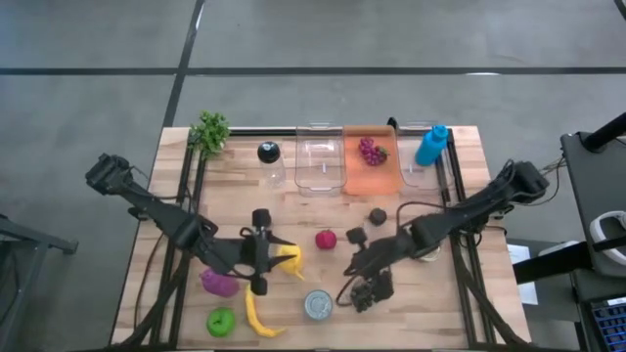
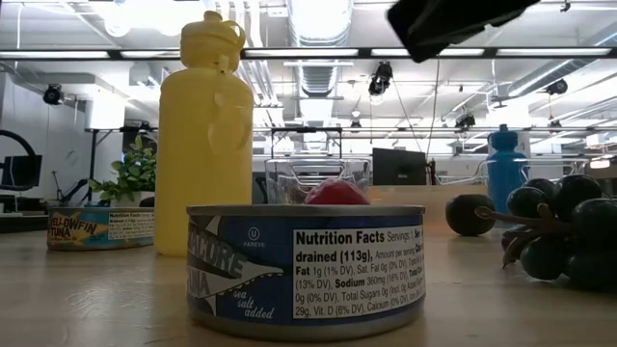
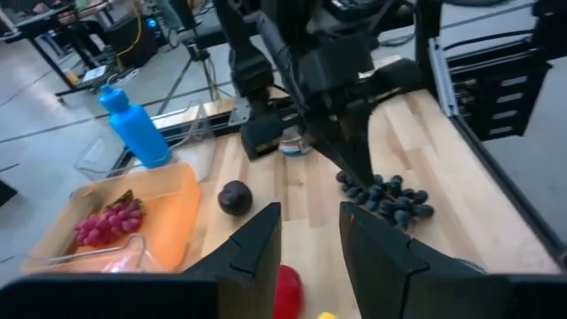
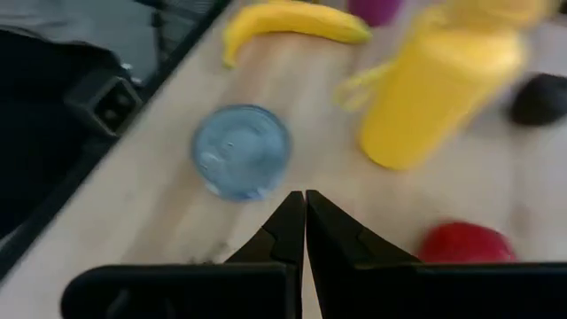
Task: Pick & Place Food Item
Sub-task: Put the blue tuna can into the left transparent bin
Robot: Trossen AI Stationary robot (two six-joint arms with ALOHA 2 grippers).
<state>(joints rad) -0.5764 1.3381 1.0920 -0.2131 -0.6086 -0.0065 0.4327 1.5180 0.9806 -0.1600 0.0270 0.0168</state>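
Note:
A red round food item rests on the wooden table between my two grippers. A bunch of dark grapes lies near the front, and a dark plum sits farther back. My left gripper hangs open above the table, over an upright yellow bottle. My right gripper is shut with nothing between its fingers. It slants down over the table beside the grapes and faces a blue-labelled can.
An orange tray holding red grapes stands at the back, between clear containers and a blue bottle. A banana, a purple item and a green item lie front left. A plant is back left.

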